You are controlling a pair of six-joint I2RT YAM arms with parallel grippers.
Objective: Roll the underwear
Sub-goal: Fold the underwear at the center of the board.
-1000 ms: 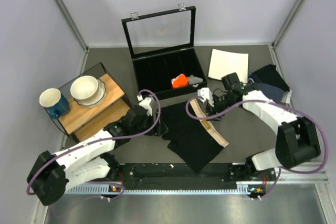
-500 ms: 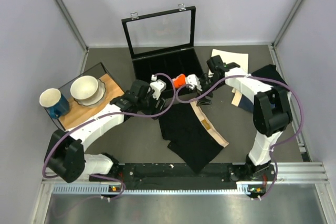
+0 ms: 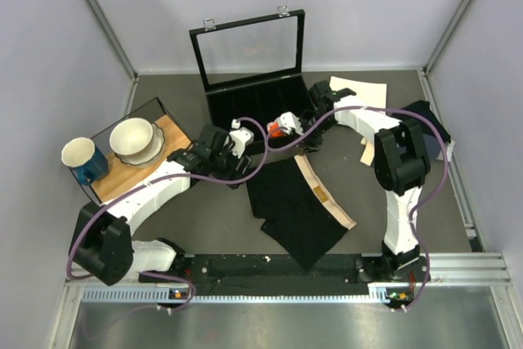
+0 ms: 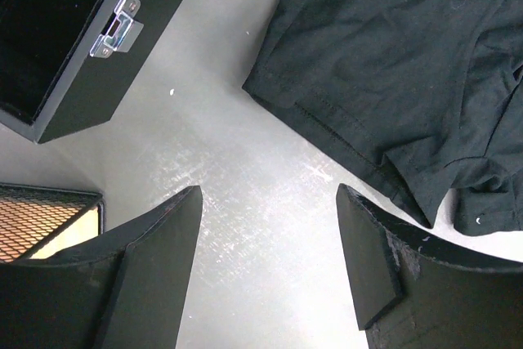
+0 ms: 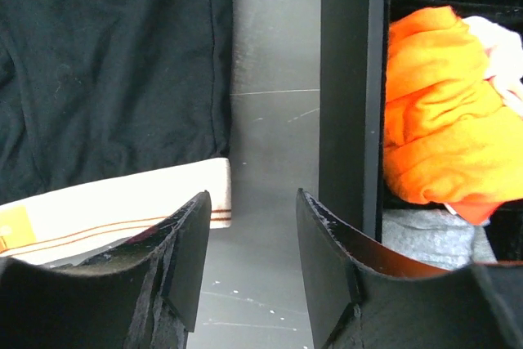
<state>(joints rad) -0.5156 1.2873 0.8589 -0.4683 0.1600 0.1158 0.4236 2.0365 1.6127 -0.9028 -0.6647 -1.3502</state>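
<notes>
Underwear (image 3: 290, 202) flat; left claw (image 4: 268, 202) and right claw (image 5: 252, 202) gape empty at its far edge; probably pinch both corners evenly.

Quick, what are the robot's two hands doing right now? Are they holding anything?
Left gripper: open, holding nothing, just beside the underwear.
Right gripper: open, holding nothing.

No legible text or markings

You see the black soft-cloth underwear (image 4: 392, 63) matt and creased at upper right; the grey desk (image 4: 245, 202) looks smooth, scuffed, faintly glossy.
</notes>
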